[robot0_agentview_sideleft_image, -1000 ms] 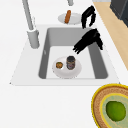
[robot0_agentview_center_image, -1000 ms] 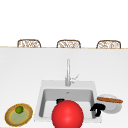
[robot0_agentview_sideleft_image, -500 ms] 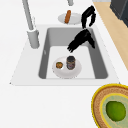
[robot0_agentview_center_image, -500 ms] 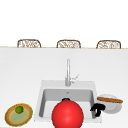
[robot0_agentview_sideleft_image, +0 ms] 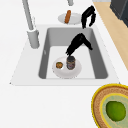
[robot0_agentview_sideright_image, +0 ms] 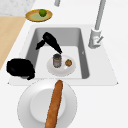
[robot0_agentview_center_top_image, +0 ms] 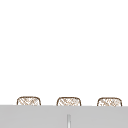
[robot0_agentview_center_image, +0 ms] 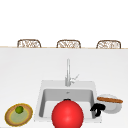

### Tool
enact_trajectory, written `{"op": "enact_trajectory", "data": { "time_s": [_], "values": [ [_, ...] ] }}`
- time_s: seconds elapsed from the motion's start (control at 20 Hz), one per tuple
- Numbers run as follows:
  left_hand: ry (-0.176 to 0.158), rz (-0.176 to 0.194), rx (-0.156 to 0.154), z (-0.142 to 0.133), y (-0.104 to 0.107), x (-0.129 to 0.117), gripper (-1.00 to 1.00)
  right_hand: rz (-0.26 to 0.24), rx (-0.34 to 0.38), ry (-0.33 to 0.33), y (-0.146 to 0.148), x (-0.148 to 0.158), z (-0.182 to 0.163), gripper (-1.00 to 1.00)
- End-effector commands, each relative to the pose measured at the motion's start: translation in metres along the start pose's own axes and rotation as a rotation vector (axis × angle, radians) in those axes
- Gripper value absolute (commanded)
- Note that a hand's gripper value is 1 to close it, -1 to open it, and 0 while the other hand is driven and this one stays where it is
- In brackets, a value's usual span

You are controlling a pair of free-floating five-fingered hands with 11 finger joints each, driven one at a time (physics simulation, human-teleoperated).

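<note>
In the left side view my left hand (robot0_agentview_sideleft_image: 78, 43) reaches down into the sink (robot0_agentview_sideleft_image: 100, 60), straight fingers just above the top of a dark can (robot0_agentview_sideleft_image: 70, 62). The can stands upright on a white plate (robot0_agentview_sideleft_image: 76, 71) beside a small brown round item (robot0_agentview_sideleft_image: 59, 65). The right side view shows the same left hand (robot0_agentview_sideright_image: 51, 41) over the can (robot0_agentview_sideright_image: 57, 60). My right hand (robot0_agentview_center_image: 98, 108) hangs idle with drooping fingers at the sink's right rim, next to a white plate (robot0_agentview_center_image: 113, 107) carrying a baguette (robot0_agentview_center_image: 110, 100).
A large red ball (robot0_agentview_center_image: 67, 114) hides the sink's front in the front view. The tall faucet (robot0_agentview_center_image: 67, 72) stands behind the basin. A woven plate (robot0_agentview_center_image: 11, 117) with a lime (robot0_agentview_center_image: 19, 109) lies left of the sink. Wicker chair backs (robot0_agentview_center_image: 68, 44) line the far counter edge.
My left hand has moved down and toward the can inside the sink, its fingertips now just above the can's top. The right hand has stayed in place.
</note>
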Motion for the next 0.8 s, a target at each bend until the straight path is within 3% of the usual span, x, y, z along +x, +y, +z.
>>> {"op": "enact_trajectory", "data": {
  "time_s": [0.0,0.1,0.2,0.4,0.55,0.75],
  "values": [
    [-0.003,0.09,0.007,0.005,0.01,-0.02,-1.0,0.0,0.0,0.0,0.0,0.0,0.0,0.0],
    [0.01,0.063,0.003,0.0,0.011,-0.032,-1.0,0.0,0.0,0.0,0.0,0.0,0.0,0.0],
    [0.004,0.075,-0.003,-0.006,0.005,-0.043,-1.0,0.0,0.0,0.0,0.0,0.0,0.0,0.0],
    [-0.002,0.147,-0.002,-0.008,0.003,-0.058,-1.0,0.0,0.0,0.0,0.0,0.0,0.0,0.0],
    [-0.024,0.214,0.005,-0.001,0.004,-0.065,-1.0,0.0,0.0,0.0,0.0,0.0,0.0,0.0],
    [-0.018,0.165,-0.003,-0.001,0.011,-0.088,-1.0,0.0,0.0,0.0,0.0,0.0,0.0,0.0]
  ]
}}
